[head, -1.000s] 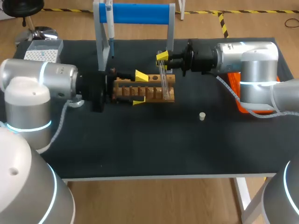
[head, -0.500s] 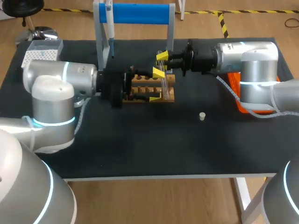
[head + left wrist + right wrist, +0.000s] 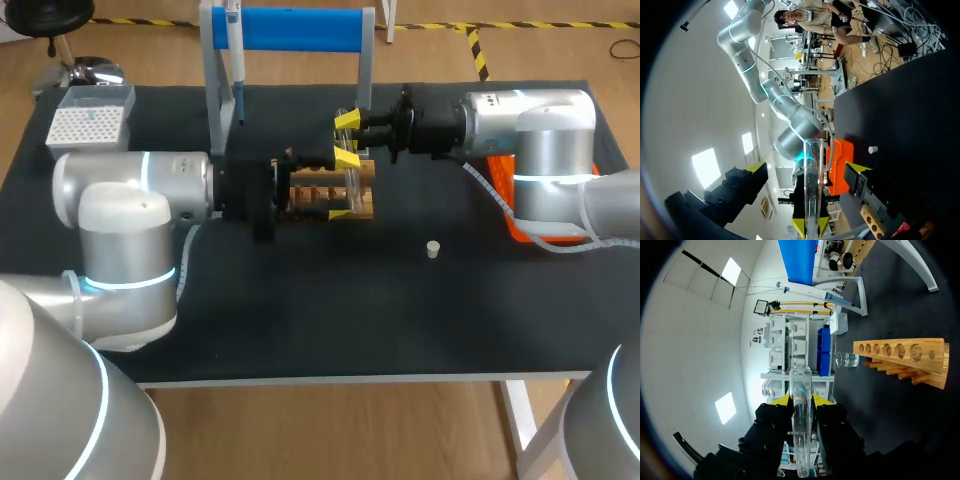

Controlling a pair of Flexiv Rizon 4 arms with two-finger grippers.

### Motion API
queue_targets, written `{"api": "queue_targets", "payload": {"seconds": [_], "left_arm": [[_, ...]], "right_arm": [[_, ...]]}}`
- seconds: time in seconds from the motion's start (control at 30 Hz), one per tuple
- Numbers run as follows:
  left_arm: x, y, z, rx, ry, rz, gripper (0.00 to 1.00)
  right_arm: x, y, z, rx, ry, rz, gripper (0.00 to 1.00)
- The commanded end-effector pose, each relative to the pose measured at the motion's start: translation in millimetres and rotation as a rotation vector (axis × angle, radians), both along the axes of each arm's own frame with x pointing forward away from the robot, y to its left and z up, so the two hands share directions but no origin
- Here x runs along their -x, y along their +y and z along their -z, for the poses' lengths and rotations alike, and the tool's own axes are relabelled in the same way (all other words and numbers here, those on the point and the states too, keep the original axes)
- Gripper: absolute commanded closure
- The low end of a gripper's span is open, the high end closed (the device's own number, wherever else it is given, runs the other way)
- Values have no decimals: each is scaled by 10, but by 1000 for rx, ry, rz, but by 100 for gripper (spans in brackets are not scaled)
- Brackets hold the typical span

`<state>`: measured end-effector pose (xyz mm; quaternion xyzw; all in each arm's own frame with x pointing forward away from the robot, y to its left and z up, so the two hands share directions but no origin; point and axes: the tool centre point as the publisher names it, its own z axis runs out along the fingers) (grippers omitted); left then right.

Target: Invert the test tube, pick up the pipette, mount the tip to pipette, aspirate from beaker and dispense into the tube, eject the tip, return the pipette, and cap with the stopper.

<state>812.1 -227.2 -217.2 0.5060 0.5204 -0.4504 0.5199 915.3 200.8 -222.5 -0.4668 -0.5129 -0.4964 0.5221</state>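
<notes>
A tip box (image 3: 90, 125) of white tips sits at the worktop's (image 3: 300, 320) far left corner. The left tool (image 3: 344, 186) is spread wide around the test tube (image 3: 812, 190), touching neither side. The tube's lower end, over the wooden rack (image 3: 905, 357), is hard to make out. The right tool (image 3: 801, 402) is clenched on the tube. 1 stopper (image 3: 433, 249) lies well apart.
</notes>
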Motion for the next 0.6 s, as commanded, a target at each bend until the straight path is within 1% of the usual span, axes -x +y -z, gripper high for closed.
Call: {"api": "queue_targets", "payload": {"seconds": [0.03,0.47,0.5,0.53,0.57,0.6], "left_arm": [[12,-47,-5,2,-4,-13,0],[-15,-159,8,0,-4,8,0],[-16,-165,10,-1,-4,10,5],[-17,-168,10,-1,-3,11,6],[-17,-170,9,-1,-3,12,11],[-16,-171,9,-1,-3,13,18]], "right_arm": [[1,-1,-8,3,0,0,100],[1,-1,-8,3,0,0,100],[1,-1,-8,3,0,0,100],[1,-1,-8,3,0,0,100],[1,-1,-8,3,0,0,100],[1,-1,-8,3,0,0,100]]}}
